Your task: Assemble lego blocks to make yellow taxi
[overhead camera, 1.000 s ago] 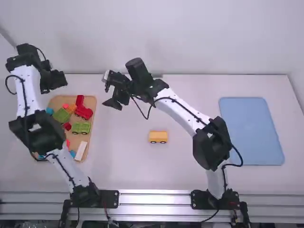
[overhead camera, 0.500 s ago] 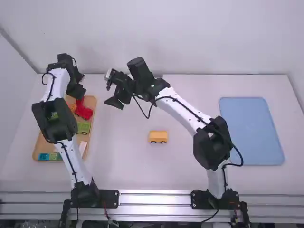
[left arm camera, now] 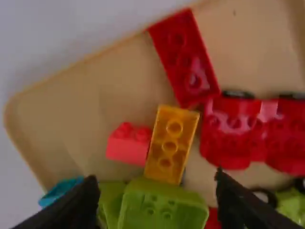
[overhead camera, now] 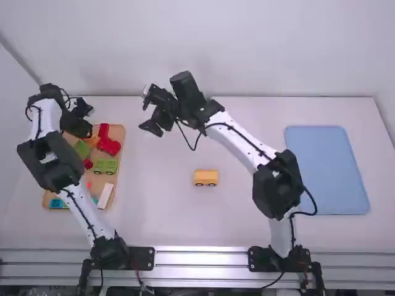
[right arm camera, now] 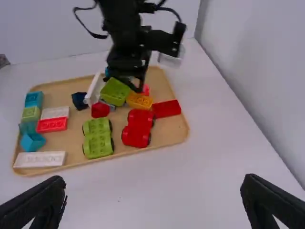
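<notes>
In the high view, with the left gripper (overhead camera: 80,128): hovering at ten o'clock, over the tan tray (overhead camera: 116,131), jaws released above a green block (left arm camera: 162,210). With the right gripper (overhead camera: 152,128): hanging at eleven o'clock, jaws spread wide. Near the counter's (overhead camera: 247,216) middle: the yellow wheeled block (overhead camera: 205,176). At three o'clock: a light-blue tray (overhead camera: 327,169).

Yellow wheeled base (overhead camera: 205,177) (upright), on table (overhead camera: 234,216), orange-yellow block (left arm camera: 169,145) in tray (left arm camera: 71,112)
</notes>
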`<state>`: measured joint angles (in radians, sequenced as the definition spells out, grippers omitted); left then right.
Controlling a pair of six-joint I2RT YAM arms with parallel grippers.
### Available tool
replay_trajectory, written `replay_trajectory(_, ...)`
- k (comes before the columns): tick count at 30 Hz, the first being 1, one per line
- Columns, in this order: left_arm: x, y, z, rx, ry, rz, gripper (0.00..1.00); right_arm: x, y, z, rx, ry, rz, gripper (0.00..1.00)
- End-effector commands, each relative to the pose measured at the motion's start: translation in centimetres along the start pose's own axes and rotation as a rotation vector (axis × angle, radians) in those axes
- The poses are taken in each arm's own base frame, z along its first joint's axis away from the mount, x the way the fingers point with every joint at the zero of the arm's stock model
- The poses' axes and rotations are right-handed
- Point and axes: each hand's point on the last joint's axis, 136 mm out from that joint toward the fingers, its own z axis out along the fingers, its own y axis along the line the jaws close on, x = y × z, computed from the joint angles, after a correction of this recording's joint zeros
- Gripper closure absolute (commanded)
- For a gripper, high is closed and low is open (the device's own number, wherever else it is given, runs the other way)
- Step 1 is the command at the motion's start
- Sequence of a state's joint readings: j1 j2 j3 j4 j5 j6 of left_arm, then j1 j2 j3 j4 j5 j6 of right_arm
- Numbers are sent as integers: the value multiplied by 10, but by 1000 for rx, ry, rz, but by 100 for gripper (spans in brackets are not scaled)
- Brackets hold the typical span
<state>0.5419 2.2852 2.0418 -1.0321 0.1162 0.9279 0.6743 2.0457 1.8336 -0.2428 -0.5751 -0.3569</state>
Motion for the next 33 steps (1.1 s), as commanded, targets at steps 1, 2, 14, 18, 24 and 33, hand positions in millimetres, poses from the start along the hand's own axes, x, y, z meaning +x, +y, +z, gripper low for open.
replay_trajectory(1,-11,-18,7,81,-64,97,24,-10,-2,0,5,-18,-2,2)
replay_trajectory(2,-9,-16,9,69,-58,106,16,-10,-1,0,3,-18,-1,1)
replay_trajectory(14,4,-7,19,-15,55,-16,54,-9,-4,-1,8,-18,0,2)
replay_trajectory(18,12,-11,29,-8,77,6,62,-9,-3,-1,6,-14,2,1)
replay_trajectory(24,21,-15,50,-11,89,53,61,-9,-3,-1,7,-15,2,2)
replay_trajectory(33,18,-16,60,-14,57,54,33,-6,-11,-1,51,1,10,2)
